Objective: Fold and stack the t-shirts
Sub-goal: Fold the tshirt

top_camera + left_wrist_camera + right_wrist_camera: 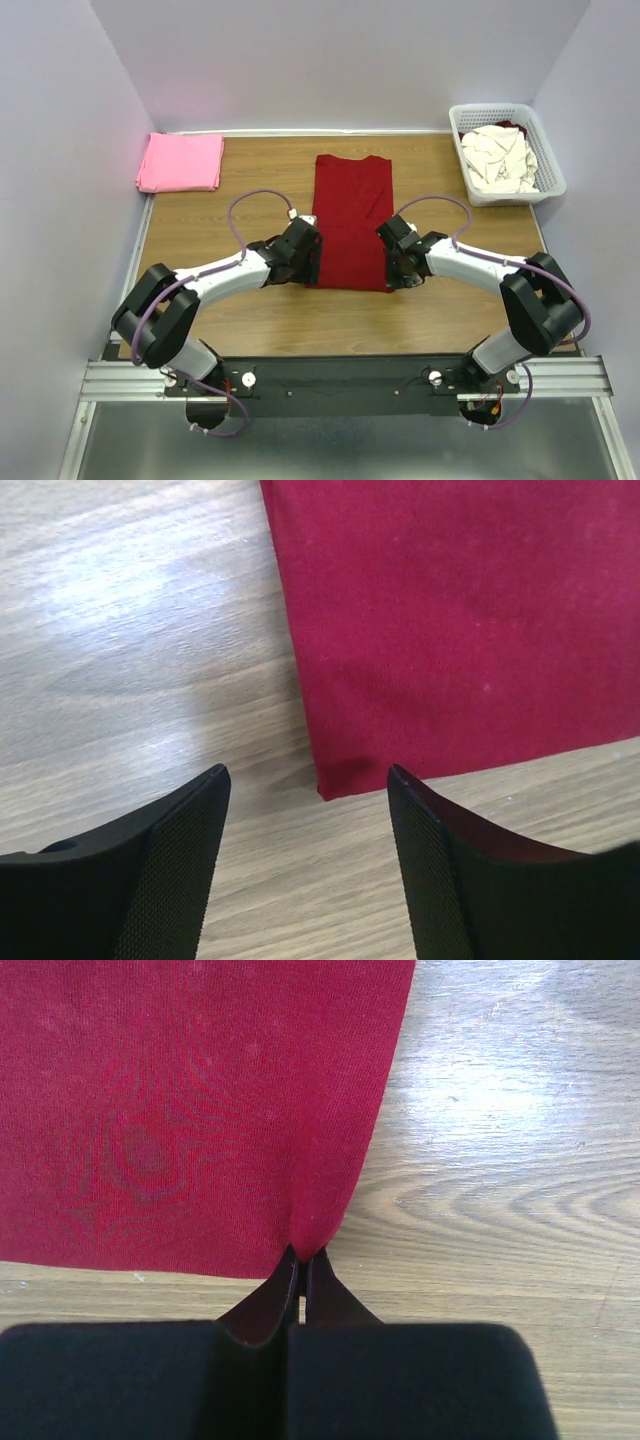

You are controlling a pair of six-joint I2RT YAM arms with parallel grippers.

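Pinched shut on near-right corner of red shirt (200, 1110) with right gripper (303, 1262). Spread at left gripper (306, 772), near-left corner just ahead, ungripped. Lying lengthwise away from arms.

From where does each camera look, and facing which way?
Top external: above, behind the bases, looking down at the table; both arms show.
Left wrist: looks at the dark red t-shirt's near left corner; open left gripper shows.
Right wrist: looks at its near right corner, pinched in the shut right gripper.
All share the t-shirt.
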